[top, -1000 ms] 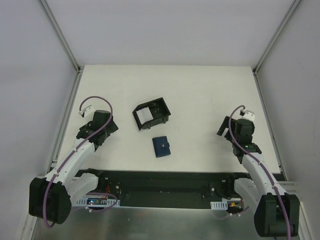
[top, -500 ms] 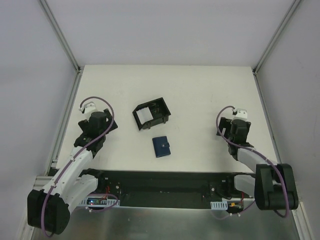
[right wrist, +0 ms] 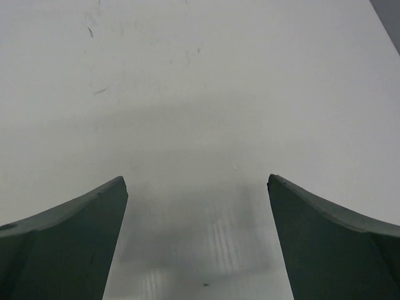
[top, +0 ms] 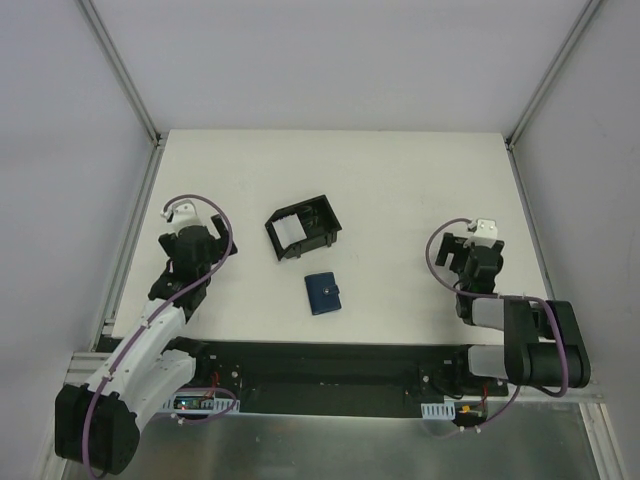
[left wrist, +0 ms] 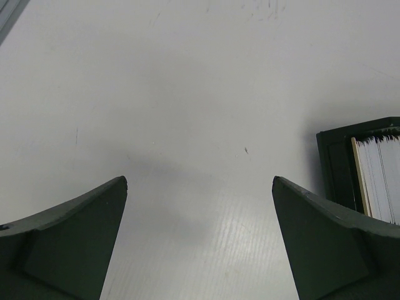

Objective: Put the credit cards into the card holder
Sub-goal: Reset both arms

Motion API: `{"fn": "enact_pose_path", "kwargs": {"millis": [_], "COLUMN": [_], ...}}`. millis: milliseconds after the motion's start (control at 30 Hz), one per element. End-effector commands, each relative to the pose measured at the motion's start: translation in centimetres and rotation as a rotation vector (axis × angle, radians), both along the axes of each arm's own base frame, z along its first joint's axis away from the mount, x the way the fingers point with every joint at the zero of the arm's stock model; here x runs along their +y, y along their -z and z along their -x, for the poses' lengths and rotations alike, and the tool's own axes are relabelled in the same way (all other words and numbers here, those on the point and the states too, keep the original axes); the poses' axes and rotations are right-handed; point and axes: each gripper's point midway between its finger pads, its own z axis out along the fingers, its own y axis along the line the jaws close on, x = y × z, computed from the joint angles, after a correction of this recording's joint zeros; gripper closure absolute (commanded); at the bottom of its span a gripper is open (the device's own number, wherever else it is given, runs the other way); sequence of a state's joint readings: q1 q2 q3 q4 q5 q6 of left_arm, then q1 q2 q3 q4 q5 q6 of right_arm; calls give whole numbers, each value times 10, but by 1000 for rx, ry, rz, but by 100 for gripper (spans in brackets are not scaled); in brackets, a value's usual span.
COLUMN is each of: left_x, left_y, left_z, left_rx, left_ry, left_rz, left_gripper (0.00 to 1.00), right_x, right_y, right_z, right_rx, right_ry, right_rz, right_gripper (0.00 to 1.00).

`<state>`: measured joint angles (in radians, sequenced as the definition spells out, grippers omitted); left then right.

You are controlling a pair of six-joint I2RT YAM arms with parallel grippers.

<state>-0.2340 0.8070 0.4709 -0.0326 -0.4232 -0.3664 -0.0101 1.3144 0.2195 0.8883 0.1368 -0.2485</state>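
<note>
Left fingers (left wrist: 69,244) wide apart, nothing between them. Bare table (left wrist: 187,94) under the left gripper (left wrist: 200,181). Black box (left wrist: 334,165) sits at the right edge of this view, credit cards (left wrist: 378,184) standing on edge inside it.

Right wrist: right gripper (right wrist: 197,178) is the same, right fingers (right wrist: 69,237) spread wide, holding nothing, only table below.

Top view: card holder (top: 323,293) closed, flat on the table near centre, just on the near side of the box, not touching it. Both grippers well apart from it, one on each side. Versus a second ago, the right arm's elbow has folded in from the near edge toward the table and its gripper sits slightly farther from the base. The left arm's elbow has dropped lower and its gripper has nudged slightly away. Box, cards and card holder haven't moved.
</note>
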Motion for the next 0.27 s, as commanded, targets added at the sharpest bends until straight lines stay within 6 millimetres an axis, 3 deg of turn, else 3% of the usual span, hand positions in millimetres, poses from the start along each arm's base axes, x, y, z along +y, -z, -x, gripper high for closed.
{"fn": "enact_pose_path", "kwargs": {"millis": [0, 233], "left_x": [3, 4], "left_y": [-11, -15], "left_z": [-9, -15], "left_rx": [-67, -120], "left_ry": [-3, -5], "left_rz": [-17, -23], "left_gripper": [1, 1], "right_x": [-2, 3], "right_y": [-26, -23], "right_z": [-9, -13], "right_rx": [-153, -112], "right_ry": [14, -21], "right_rz": [5, 18], "right_gripper": [4, 4]}}
